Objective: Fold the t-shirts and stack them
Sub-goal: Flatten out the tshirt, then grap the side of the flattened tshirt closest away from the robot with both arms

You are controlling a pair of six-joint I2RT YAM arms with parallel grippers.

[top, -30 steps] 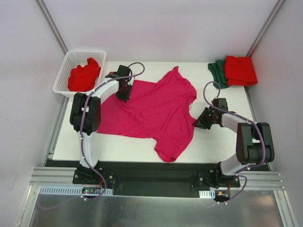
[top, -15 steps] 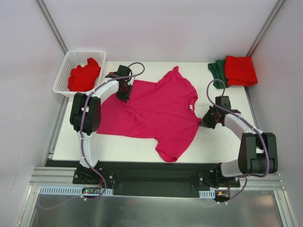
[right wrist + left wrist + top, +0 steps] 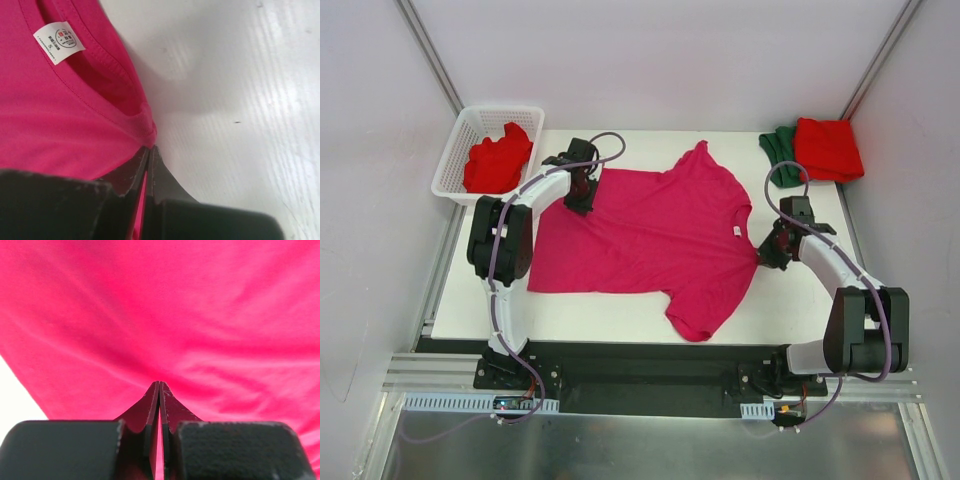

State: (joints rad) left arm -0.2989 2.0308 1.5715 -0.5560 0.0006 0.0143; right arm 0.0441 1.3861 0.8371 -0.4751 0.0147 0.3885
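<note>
— Where do we see the pink t-shirt [image 3: 650,240]?
— Spread flat in the middle of the table [image 3: 790,300]. Our left gripper [image 3: 582,198] pinches the cloth inside its left part. Our right gripper [image 3: 768,250] is clamped on the collar, toward the table's right edge.

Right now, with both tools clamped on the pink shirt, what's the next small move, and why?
Probably draw the right tool slightly outward, away from the left tool. Both are shut on the pink shirt, one by the collar, one in from the opposite hem, and faint creases show across the cloth between them.
</note>
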